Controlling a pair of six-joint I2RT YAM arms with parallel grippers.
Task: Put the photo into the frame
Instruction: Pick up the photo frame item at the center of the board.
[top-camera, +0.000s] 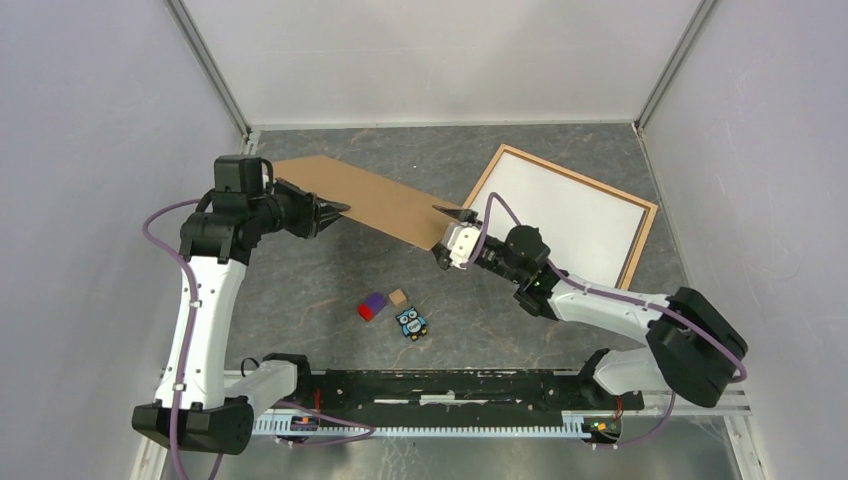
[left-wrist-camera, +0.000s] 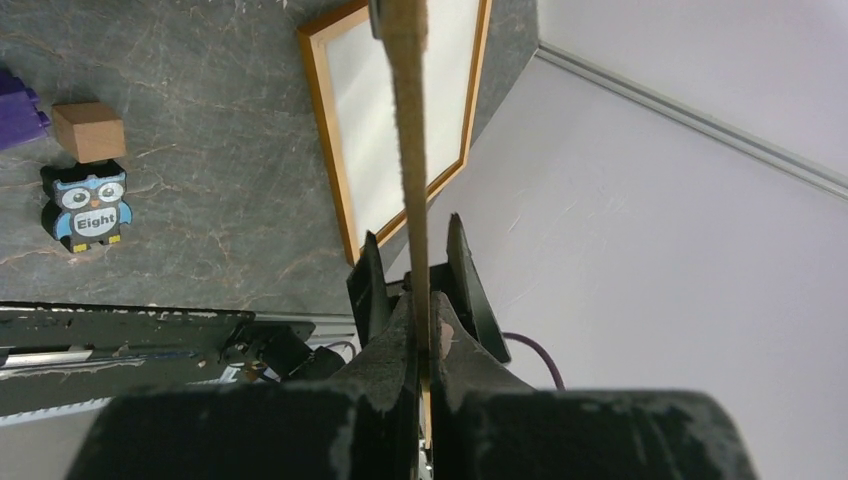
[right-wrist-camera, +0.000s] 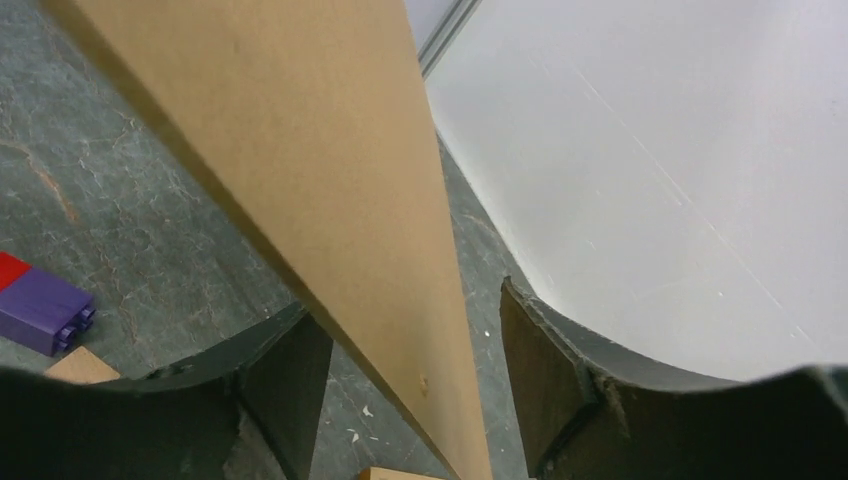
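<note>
Left pincer (top-camera: 338, 210) tight on brown board (top-camera: 380, 200), right pincer (top-camera: 455, 213) wide astride its other end, frame (top-camera: 580, 178) beyond.

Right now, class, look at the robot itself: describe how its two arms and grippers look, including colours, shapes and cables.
Left arm and right arm: slim white links between bulky black joints and bases. A purple cable loops along each. Left gripper and right gripper have dark, tapered fingers.

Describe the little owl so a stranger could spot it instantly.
On the grey table, three small items cluster near the black rail. The owl is closest to it: blue with big white eyes, unlike the plain wooden cube and red-purple brick.
</note>
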